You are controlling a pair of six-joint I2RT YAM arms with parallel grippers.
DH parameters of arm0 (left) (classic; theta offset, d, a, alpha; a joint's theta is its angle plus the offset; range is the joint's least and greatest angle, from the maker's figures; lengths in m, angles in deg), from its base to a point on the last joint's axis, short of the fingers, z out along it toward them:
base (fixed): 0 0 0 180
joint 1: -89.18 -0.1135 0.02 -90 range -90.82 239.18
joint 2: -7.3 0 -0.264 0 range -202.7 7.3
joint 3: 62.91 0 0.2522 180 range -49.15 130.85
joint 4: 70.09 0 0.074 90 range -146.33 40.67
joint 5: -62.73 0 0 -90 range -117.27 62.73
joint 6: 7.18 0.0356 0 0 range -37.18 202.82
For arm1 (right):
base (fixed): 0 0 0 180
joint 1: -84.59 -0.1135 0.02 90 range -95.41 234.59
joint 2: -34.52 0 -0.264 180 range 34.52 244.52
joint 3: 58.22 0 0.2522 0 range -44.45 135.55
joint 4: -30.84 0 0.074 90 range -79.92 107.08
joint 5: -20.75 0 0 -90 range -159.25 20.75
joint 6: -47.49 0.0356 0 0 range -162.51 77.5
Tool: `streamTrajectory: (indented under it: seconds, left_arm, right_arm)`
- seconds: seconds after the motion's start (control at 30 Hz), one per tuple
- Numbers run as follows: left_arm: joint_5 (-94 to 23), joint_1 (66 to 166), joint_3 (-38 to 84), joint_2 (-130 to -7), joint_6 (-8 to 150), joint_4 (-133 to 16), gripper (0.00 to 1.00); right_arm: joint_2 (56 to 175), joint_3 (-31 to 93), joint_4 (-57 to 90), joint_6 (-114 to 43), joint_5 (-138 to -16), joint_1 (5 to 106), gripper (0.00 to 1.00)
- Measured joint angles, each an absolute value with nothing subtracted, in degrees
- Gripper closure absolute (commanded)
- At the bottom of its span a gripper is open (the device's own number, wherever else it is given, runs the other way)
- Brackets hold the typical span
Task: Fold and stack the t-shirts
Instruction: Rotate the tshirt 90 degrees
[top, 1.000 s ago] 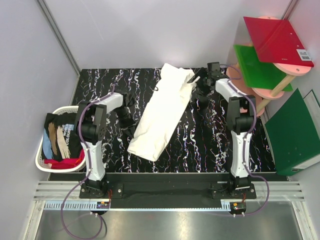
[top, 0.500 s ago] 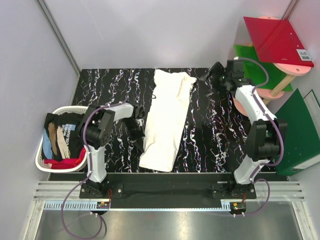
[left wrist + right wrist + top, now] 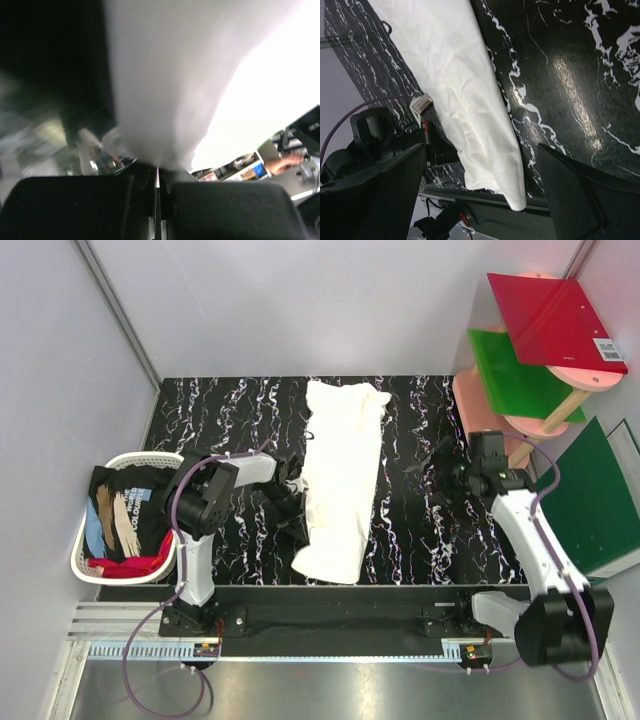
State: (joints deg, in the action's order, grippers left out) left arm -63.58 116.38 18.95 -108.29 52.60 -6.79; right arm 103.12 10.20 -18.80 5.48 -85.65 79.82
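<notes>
My left gripper (image 3: 297, 528) pinches the limp, light cream t-shirt (image 3: 343, 470) at its eight-o'clock edge; right gripper (image 3: 441, 477) gapes empty at three o'clock. I'd take corners, since it slumps.

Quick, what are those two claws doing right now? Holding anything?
Left gripper: closed, pinching the white shirt.
Right gripper: open, holding nothing.

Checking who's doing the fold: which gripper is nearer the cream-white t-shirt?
Left. The left gripper is shut on the cream-white t-shirt at its left edge; the right gripper hangs open over the table, apart, to its right.
</notes>
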Motion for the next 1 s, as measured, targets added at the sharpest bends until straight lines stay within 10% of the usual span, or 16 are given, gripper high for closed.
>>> streamTrajectory:
  seconds: [0.13,0.33,1.0]
  left_arm:
    - [-67.23,116.88,19.67,-109.54,53.54,-9.90,0.90]
    - [-71.71,117.19,19.36,-109.34,53.61,-11.45,0.01]
    - [-54.29,119.17,0.61,-88.12,44.25,-9.90,0.01]
  right_arm:
    - [93.87,6.92,-23.26,6.68,-87.03,79.82,0.00]
    - [88.13,2.29,-26.71,7.45,-91.84,79.82,0.00]
    - [92.74,-18.37,-26.56,2.73,-108.01,79.82,0.00]
